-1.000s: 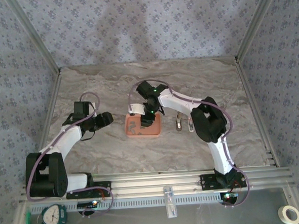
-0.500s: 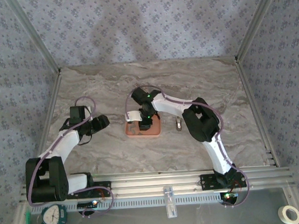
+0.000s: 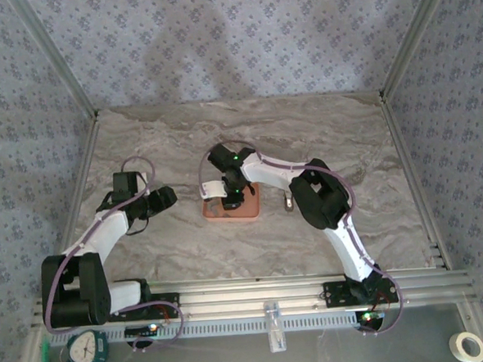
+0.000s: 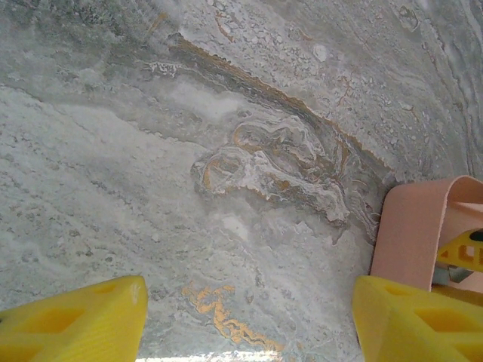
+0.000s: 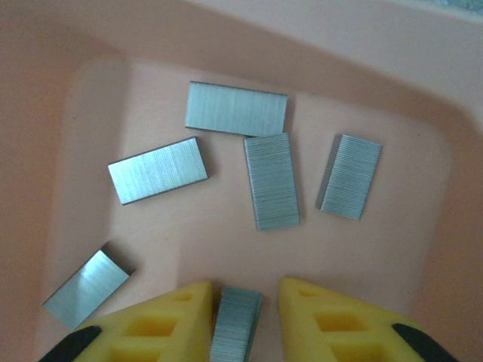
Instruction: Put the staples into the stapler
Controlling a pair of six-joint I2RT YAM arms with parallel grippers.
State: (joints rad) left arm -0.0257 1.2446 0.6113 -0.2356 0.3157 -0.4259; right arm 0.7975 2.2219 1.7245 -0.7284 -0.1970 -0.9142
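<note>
1. Salmon-pink tray (image 3: 219, 213) sits mid-worktop (image 3: 222, 125) from above. My right tool (image 3: 233, 199) is down in it, with the stapler (image 3: 288, 201) just beside the tray's right edge.
2. Left wrist: left tool (image 4: 249, 317) released, fingers wide over bare marble.
3. Right wrist: staples (image 5: 271, 181) loose in the tray. I see the fingers straddling one strip, not yet clenched.

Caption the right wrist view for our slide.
Right hand straddles one staple strip; five more lie in the pink tray.

A salmon-pink tray (image 3: 231, 216) rests on the marbled grey table (image 3: 222, 133). Well nearer than the tray, beyond the table's edge, a green clock (image 3: 88, 349) lies to its left and a tape roll (image 3: 469, 347) to its right.
</note>
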